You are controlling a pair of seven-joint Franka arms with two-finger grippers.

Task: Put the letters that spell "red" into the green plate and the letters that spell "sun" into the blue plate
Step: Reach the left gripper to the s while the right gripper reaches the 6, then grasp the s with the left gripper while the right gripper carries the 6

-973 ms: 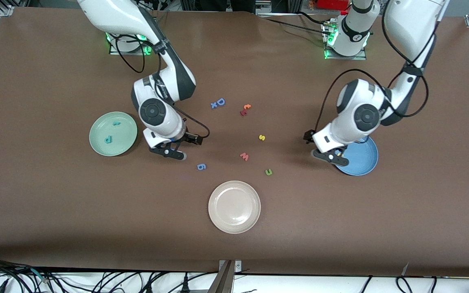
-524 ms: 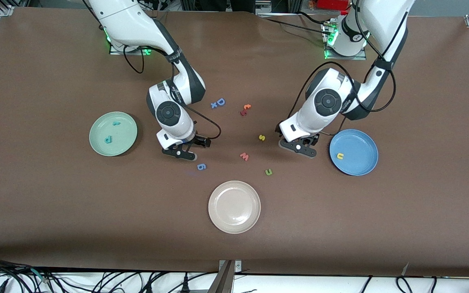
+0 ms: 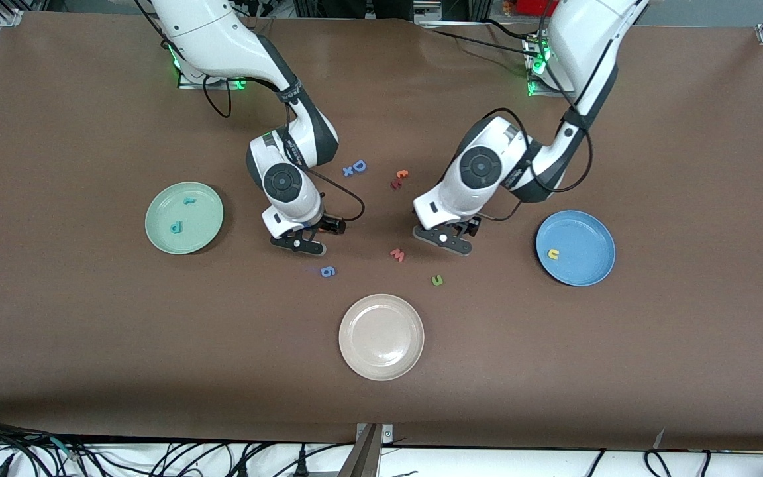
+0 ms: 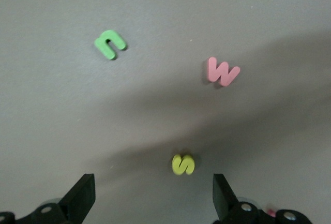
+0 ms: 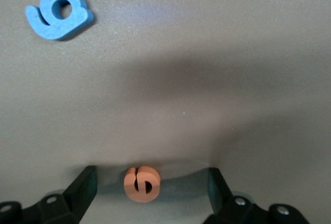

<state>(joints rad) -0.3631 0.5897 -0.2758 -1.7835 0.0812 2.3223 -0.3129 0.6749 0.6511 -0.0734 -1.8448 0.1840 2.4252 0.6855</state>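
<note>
Wrist views: left gripper wide over yellow "s", right gripper wide around orange "e"

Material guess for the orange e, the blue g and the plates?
Orange e and blue g: probably foam, matte, with thick, flat-cut edges and no shine. Green plate, blue plate and beige plate: likely hard plastic or melamine, smooth with a soft sheen and a moulded rim; ceramic can't be ruled out.
</note>
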